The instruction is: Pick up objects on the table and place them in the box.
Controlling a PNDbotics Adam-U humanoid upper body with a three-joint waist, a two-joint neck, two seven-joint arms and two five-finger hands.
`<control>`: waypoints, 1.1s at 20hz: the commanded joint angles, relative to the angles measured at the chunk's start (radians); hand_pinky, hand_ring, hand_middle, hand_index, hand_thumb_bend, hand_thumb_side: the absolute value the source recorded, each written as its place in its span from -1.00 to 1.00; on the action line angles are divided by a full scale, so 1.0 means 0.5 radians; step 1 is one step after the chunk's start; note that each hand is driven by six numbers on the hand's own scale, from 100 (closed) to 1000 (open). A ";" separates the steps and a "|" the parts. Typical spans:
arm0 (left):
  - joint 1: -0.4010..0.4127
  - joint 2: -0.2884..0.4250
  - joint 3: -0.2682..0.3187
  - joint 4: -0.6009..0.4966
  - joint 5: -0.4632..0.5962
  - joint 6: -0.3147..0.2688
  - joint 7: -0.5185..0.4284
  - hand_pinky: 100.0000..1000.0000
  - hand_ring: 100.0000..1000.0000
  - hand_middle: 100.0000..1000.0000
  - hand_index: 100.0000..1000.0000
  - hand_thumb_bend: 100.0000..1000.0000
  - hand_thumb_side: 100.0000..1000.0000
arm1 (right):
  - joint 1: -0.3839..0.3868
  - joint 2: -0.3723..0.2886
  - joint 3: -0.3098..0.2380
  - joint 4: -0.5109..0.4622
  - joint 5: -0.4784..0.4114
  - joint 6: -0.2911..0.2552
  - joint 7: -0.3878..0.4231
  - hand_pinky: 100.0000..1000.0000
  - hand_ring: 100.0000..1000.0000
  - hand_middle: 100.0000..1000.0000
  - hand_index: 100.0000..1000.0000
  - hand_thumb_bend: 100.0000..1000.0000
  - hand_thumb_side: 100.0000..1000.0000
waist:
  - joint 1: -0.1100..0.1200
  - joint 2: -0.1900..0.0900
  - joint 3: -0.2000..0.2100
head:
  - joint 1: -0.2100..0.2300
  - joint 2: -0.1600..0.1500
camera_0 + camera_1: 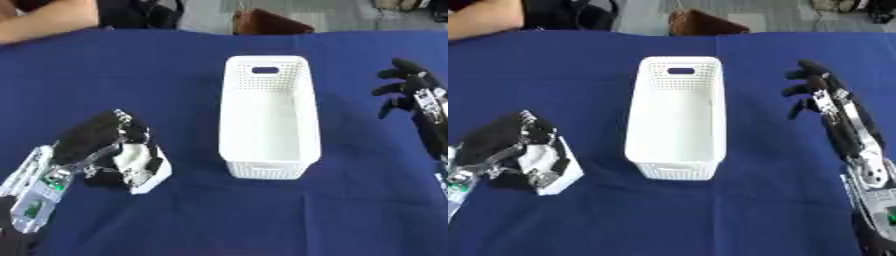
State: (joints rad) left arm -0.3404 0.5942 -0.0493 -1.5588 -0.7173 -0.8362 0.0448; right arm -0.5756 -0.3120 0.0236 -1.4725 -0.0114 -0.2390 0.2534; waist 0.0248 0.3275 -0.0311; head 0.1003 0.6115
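L hand (109,147) sits curled round a white block (150,172) on the blue desk (131,80), w/ the white box (267,165) just to its right, long axis running away from the robot, so L is nearer than the spread, idle R hand (820,92).

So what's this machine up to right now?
The robot's left hand has its fingers curled round a white object on the blue table, left of a white basket. Nothing shows inside the basket yet. Its right hand is held open on the other side, holding nothing.
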 commanded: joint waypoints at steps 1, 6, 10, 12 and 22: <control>-0.011 0.028 -0.015 0.013 0.019 -0.005 -0.005 -1.00 -1.00 -1.00 -1.00 -1.00 -0.57 | -0.035 -0.006 -0.011 -0.037 -0.005 -0.003 0.003 -0.30 0.26 0.46 0.85 -1.00 0.69 | -0.004 -0.027 -0.003 | 0.021 -0.027; 0.017 0.060 -0.049 -0.022 0.018 -0.048 -0.139 -1.00 -1.00 -1.00 -1.00 -1.00 -0.63 | -0.030 -0.008 -0.013 -0.034 -0.004 -0.003 0.001 -0.30 0.26 0.46 0.85 -1.00 0.69 | 0.005 -0.030 -0.016 | 0.015 -0.025; 0.123 0.322 -0.165 -0.173 0.148 -0.134 -0.406 -1.00 -1.00 -1.00 -1.00 -1.00 -0.62 | -0.010 -0.024 -0.011 -0.029 0.003 0.000 0.004 -0.31 0.26 0.46 0.85 -1.00 0.69 | 0.055 -0.055 -0.035 | 0.008 -0.005; 0.174 0.540 -0.203 -0.306 0.273 -0.140 -0.486 -1.00 -1.00 -1.00 -1.00 -1.00 -0.65 | 0.013 -0.040 -0.006 -0.024 0.010 0.004 0.010 -0.31 0.26 0.46 0.85 -1.00 0.69 | 0.099 -0.077 -0.024 | 0.001 0.005; 0.241 0.949 -0.159 -0.573 0.663 -0.142 -0.562 -1.00 -1.00 -1.00 -1.00 -1.00 -0.68 | 0.072 -0.058 0.014 -0.024 0.032 0.015 0.036 -0.31 0.26 0.46 0.85 -1.00 0.69 | 0.227 -0.162 0.002 | -0.053 0.014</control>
State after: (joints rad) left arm -0.2153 1.0241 -0.1475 -1.8261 -0.4084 -0.8895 -0.2142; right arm -0.5327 -0.3235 0.0303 -1.4694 0.0019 -0.2309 0.2674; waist 0.1425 0.2664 -0.0311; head 0.0878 0.6211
